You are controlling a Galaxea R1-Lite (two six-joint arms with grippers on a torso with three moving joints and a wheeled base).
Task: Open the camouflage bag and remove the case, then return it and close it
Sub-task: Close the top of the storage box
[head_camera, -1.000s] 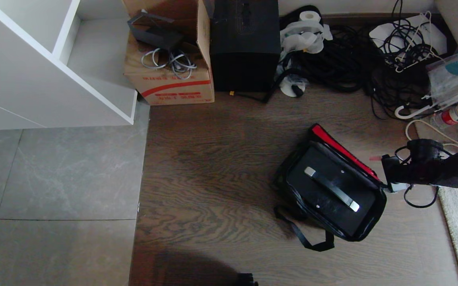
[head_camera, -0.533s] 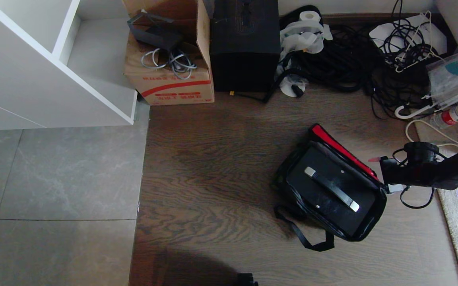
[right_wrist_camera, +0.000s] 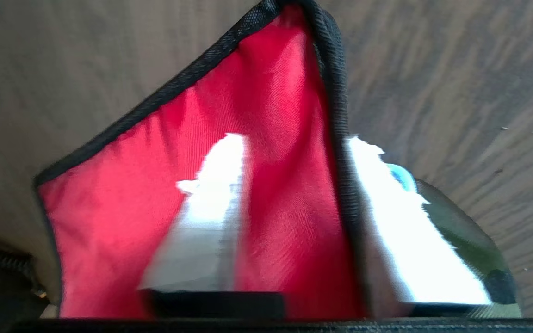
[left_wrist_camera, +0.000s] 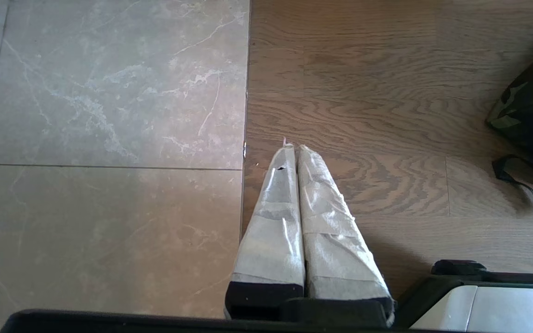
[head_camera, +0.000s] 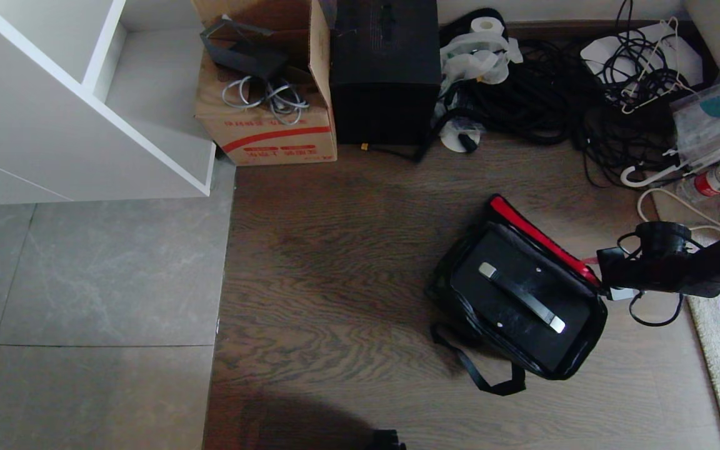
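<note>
The camouflage bag (head_camera: 516, 300) lies open on the wooden floor (head_camera: 335, 250), with the case (head_camera: 519, 297) seen inside it, handle upward. The red-lined lid (right_wrist_camera: 192, 194) is straddled by the right gripper (right_wrist_camera: 294, 157): one finger lies on the lining, the other beyond its black edge. Whether the lid is truly pinched cannot be told. This placement is judged to suit swinging the lid shut. The left gripper (left_wrist_camera: 293, 147), fingers pressed together, hangs idle, well apart from the bag.
</note>
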